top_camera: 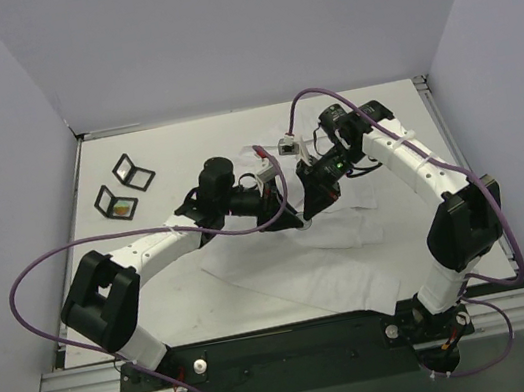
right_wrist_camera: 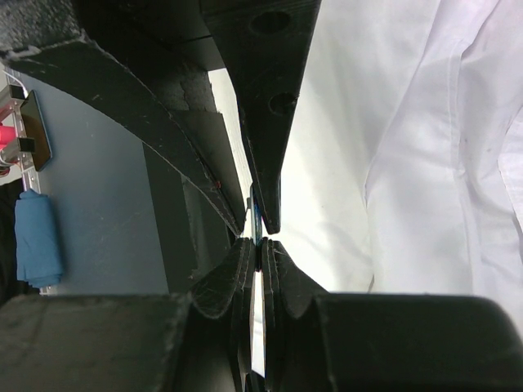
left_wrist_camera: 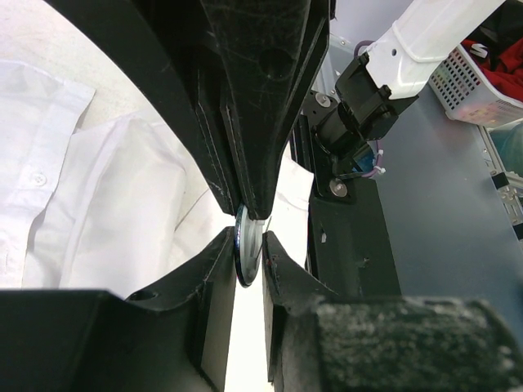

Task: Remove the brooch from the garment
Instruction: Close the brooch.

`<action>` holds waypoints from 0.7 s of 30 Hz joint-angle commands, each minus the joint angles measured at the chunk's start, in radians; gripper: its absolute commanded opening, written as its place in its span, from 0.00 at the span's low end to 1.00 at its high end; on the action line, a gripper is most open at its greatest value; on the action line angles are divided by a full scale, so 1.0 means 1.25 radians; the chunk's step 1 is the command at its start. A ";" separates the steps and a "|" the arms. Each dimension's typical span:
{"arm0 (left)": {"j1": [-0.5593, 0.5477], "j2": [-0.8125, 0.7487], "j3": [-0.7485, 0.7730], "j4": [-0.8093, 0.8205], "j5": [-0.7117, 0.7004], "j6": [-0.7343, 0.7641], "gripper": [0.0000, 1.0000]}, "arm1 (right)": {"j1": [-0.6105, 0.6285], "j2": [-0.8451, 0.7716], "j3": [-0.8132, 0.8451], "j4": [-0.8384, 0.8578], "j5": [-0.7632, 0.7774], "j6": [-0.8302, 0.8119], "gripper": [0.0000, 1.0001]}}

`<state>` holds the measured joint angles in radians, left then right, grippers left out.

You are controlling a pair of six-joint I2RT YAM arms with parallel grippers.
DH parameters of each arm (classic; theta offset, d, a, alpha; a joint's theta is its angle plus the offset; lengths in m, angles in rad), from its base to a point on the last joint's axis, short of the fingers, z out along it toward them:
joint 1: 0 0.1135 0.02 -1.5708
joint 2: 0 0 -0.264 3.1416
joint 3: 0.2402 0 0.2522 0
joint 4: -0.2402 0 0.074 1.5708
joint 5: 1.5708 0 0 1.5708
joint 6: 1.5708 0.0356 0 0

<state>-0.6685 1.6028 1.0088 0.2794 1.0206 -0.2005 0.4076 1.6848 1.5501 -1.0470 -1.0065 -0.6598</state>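
The garment [top_camera: 345, 263] lies crumpled and white on the table under both arms, and it fills part of the background of the left wrist view [left_wrist_camera: 98, 204] and the right wrist view [right_wrist_camera: 425, 163]. The brooch [left_wrist_camera: 245, 261] is a thin round disc seen edge-on, raised off the cloth. My left gripper [left_wrist_camera: 249, 237] is closing on it, one finger at each face. My right gripper [right_wrist_camera: 258, 243] pinches the rim of the brooch [right_wrist_camera: 257, 216] from the opposite side. From above, the left gripper [top_camera: 295, 212] and the right gripper [top_camera: 307, 205] meet tip to tip with the rim of the brooch showing between them.
Two small open black cases [top_camera: 133, 171] [top_camera: 117, 203] sit at the back left. A small grey camera is mounted on a gripper. Purple cables loop off both arms. Grey walls close in the table on three sides.
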 commanded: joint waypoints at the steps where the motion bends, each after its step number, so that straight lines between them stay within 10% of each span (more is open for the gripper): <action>1: -0.003 0.003 0.037 0.001 -0.016 0.018 0.27 | 0.009 -0.007 0.017 -0.018 -0.035 -0.017 0.00; 21: -0.010 0.009 0.058 -0.058 -0.059 0.056 0.23 | 0.009 -0.010 0.017 -0.019 -0.032 -0.016 0.00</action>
<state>-0.6735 1.6032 1.0351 0.2115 0.9825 -0.1703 0.4072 1.6848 1.5501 -1.0378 -0.9974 -0.6643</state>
